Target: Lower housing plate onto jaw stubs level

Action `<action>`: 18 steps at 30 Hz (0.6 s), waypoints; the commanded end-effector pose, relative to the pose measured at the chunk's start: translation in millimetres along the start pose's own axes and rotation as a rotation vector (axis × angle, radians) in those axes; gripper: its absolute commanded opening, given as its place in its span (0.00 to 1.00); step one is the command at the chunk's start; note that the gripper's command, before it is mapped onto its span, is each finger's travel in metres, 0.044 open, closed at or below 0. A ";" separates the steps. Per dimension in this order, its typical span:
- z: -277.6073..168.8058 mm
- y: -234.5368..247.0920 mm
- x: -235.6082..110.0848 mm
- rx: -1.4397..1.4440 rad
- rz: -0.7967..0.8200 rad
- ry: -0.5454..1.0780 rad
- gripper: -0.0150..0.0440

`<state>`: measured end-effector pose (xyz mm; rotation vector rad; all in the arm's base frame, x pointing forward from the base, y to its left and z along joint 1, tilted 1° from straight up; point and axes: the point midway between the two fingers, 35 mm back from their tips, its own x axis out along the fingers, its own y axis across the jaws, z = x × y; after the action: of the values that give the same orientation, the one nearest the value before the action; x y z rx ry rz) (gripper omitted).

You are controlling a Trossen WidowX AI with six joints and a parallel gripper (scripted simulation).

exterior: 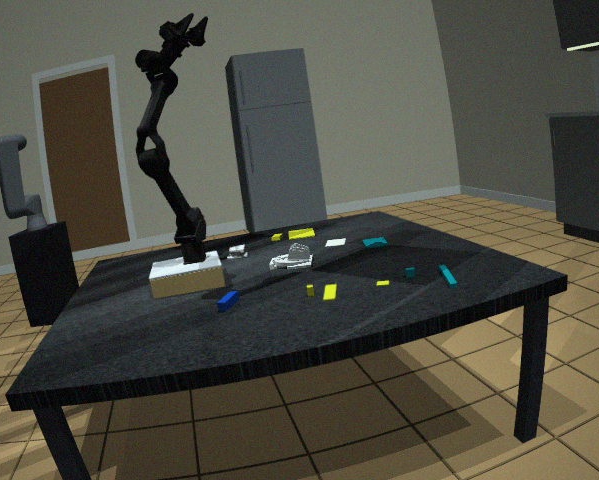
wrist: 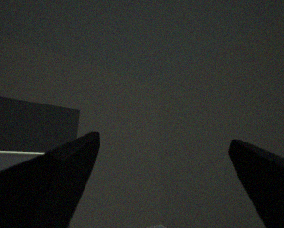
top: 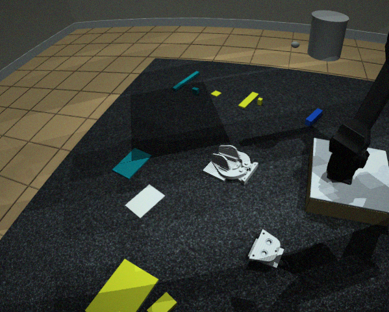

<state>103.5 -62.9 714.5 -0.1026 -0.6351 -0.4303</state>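
Note:
The white housing plate (top: 260, 245) (exterior: 236, 254) has two round holes and lies on the table, apart from the jaw assembly and near the arm's pedestal. The white base (top: 213, 171) stands on the table with two upright jaws. One jaw (top: 220, 162) is nearer the top camera, and the other jaw (top: 229, 151) is behind it. Small stubs show beside them; their exact fit is too small to tell. My gripper (exterior: 199, 16) (wrist: 163, 142) is open and empty, high above the table and far from both white parts.
A white-topped pedestal (top: 365, 197) (exterior: 185, 283) carries the arm. A blue block (top: 313, 116) (exterior: 227, 301) lies near it. A teal plate (top: 130, 164), a white card (top: 145, 200) and a large yellow plate (top: 123, 285) lie around the base. Several small yellow and teal pieces lie farther off.

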 end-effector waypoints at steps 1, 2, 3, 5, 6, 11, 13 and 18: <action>0.0 0.0 0.0 0.000 0.000 0.000 0.98; 0.0 0.8 0.0 0.001 0.002 -0.001 1.00; 0.0 3.1 -0.1 0.003 0.006 -0.003 1.00; -0.1 12.4 -0.7 0.011 0.024 -0.011 1.00; -0.2 18.6 -1.1 0.017 0.037 -0.016 1.00; -2.0 49.8 -4.1 0.046 0.103 -0.037 1.00; -3.7 66.8 -6.4 0.053 0.143 -0.044 1.00; -9.8 109.6 -14.5 0.070 0.247 -0.053 1.00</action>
<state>131.0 7.1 708.8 -0.0948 -0.6837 -0.2340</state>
